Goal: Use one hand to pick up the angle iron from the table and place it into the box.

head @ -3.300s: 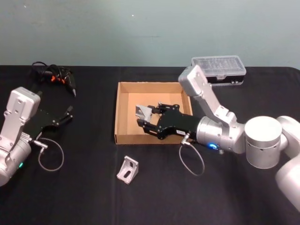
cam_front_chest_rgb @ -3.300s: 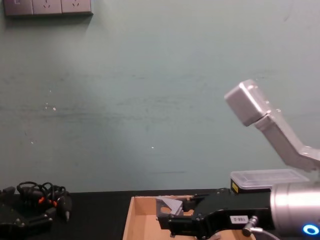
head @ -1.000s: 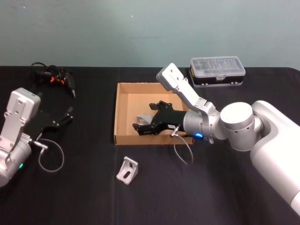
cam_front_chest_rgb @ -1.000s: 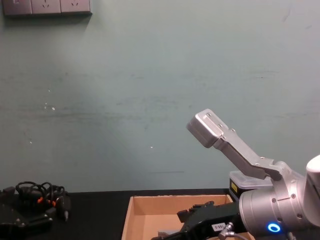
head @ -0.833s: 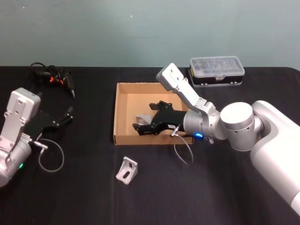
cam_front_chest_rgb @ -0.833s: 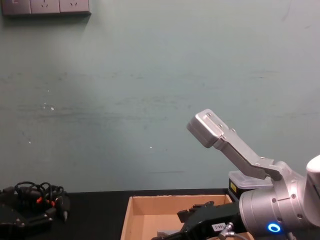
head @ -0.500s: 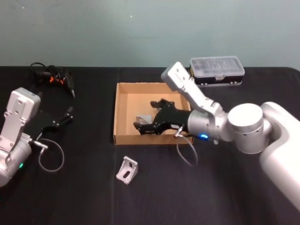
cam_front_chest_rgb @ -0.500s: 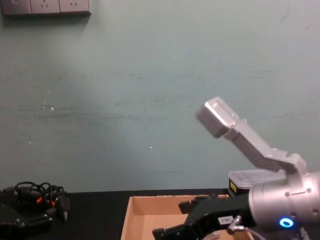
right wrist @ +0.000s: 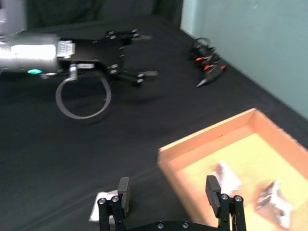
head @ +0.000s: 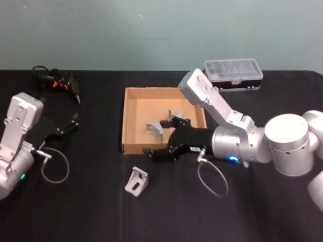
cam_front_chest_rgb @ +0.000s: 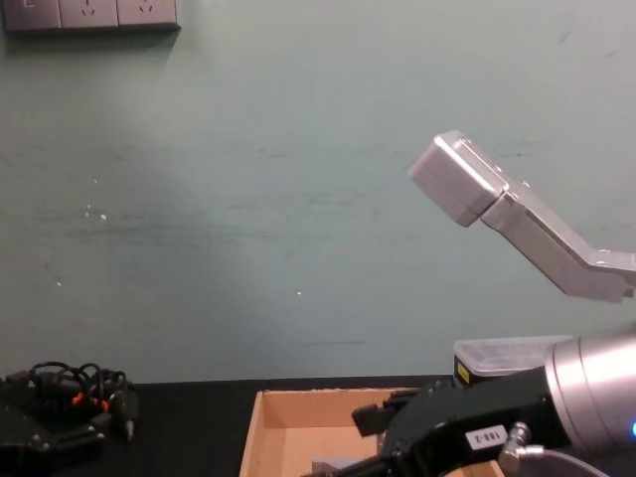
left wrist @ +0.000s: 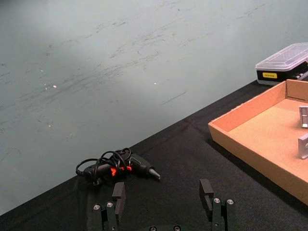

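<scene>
Head view: right gripper [head: 157,137] hangs over the box's [head: 124,121] near wall, fingers spread wide and holding nothing; inside the box lie the near bracket [head: 153,128] and the far bracket [head: 175,115], apart from each other, and the loose bracket [head: 137,182] sits on the table [head: 91,201] just in front of the box with open black tabletop all round it. Left gripper [head: 73,123] is parked well off to the left. Left wrist view: its fingers [left wrist: 118,190] stand apart, empty, bare table ahead as far as the cable bundle [left wrist: 115,166]. Right wrist view: open fingers [right wrist: 211,186] straddle the box corner [right wrist: 192,149], loose bracket [right wrist: 97,211] close below. Chest view: the gripper is low in front of the box's far rim. Half a second back it was over the box floor; three seconds back it carried a bracket there, now released
</scene>
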`<state>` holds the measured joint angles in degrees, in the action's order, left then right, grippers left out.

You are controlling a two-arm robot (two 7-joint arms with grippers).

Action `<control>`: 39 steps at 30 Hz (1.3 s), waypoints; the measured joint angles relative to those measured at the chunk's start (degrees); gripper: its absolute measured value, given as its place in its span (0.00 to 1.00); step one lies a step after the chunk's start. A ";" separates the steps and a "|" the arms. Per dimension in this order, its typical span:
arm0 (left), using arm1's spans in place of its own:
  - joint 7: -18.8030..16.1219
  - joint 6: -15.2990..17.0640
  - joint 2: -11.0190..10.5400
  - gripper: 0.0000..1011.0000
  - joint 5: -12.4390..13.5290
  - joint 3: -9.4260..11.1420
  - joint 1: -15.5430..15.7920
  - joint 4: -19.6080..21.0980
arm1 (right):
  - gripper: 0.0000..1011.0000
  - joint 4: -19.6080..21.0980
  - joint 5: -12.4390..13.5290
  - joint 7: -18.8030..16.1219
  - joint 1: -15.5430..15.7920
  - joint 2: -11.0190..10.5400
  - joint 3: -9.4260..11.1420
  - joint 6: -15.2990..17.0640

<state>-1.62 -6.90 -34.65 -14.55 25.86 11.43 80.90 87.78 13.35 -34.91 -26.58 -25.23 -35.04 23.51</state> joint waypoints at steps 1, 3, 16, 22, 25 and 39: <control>0.00 -0.01 0.00 1.00 0.00 0.00 0.00 0.00 | 0.99 0.83 0.21 -0.11 0.18 -0.29 -0.17 0.94; 0.00 0.00 0.00 1.00 0.00 0.00 0.00 0.00 | 0.99 3.05 0.66 -0.40 0.52 -1.10 -0.89 3.76; 0.00 0.00 0.00 1.00 0.00 0.00 0.00 0.00 | 0.99 6.44 -1.69 -2.66 -2.83 -1.89 -9.76 13.87; 0.00 -0.01 0.00 1.00 0.00 0.00 0.00 0.00 | 0.99 4.76 -3.85 -2.56 -3.90 -0.90 -12.00 15.24; 0.00 0.00 0.00 1.00 0.00 0.00 0.00 0.00 | 0.99 3.75 -4.45 -2.15 -3.90 -0.19 -12.15 15.38; 0.00 0.00 0.00 1.00 0.00 0.00 0.00 0.00 | 0.99 1.49 -6.32 1.13 -1.95 2.55 -9.72 12.98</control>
<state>-1.62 -6.91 -34.64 -14.54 25.86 11.43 80.90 89.27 7.03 -33.78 -28.53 -22.68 -44.76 36.49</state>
